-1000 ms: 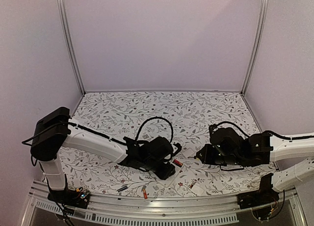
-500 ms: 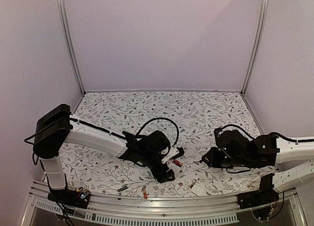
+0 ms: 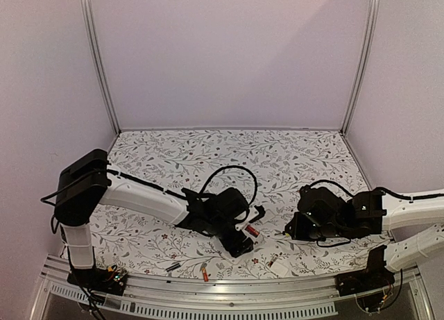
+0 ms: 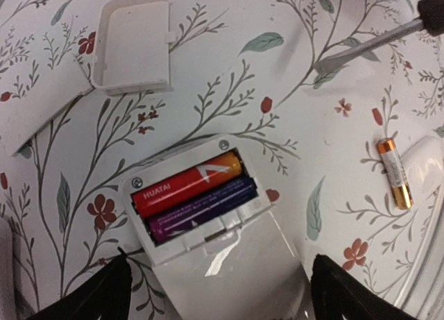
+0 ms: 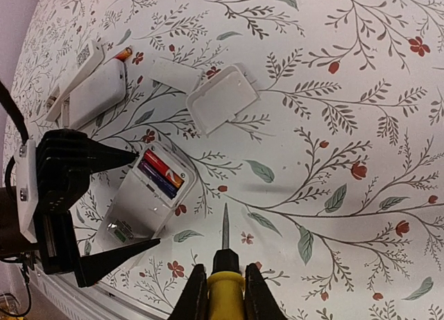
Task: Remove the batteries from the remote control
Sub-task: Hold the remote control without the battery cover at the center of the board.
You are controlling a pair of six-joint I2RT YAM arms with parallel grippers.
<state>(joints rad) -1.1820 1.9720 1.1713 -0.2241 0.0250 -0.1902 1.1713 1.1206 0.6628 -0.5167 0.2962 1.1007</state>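
So the left claw (image 4: 220,287) is spread wide with nothing in it, one tip on each side of the white remote (image 4: 229,264), and the open battery bay sits just ahead of those tips with both cells seated: a red HUATAI battery (image 4: 187,184) and a purple battery (image 4: 201,209) tucked right against it on the side nearer the claw. The right claw (image 5: 225,296) is clamped on the yellow-handled screwdriver (image 5: 224,261), blade pointing out ahead of it toward the remote but well short of touching. The worry: nothing is actually pinning the remote, so a pry with that blade could just shove the whole thing along the table, or pop a cell loose and send it rolling. The left wrist view gives the label, plus a loose gold-ended battery (image 4: 394,174) off to the claw's right and a detached cover plate (image 4: 132,42) further ahead; the right wrist view also shows both left tips straddling the remote
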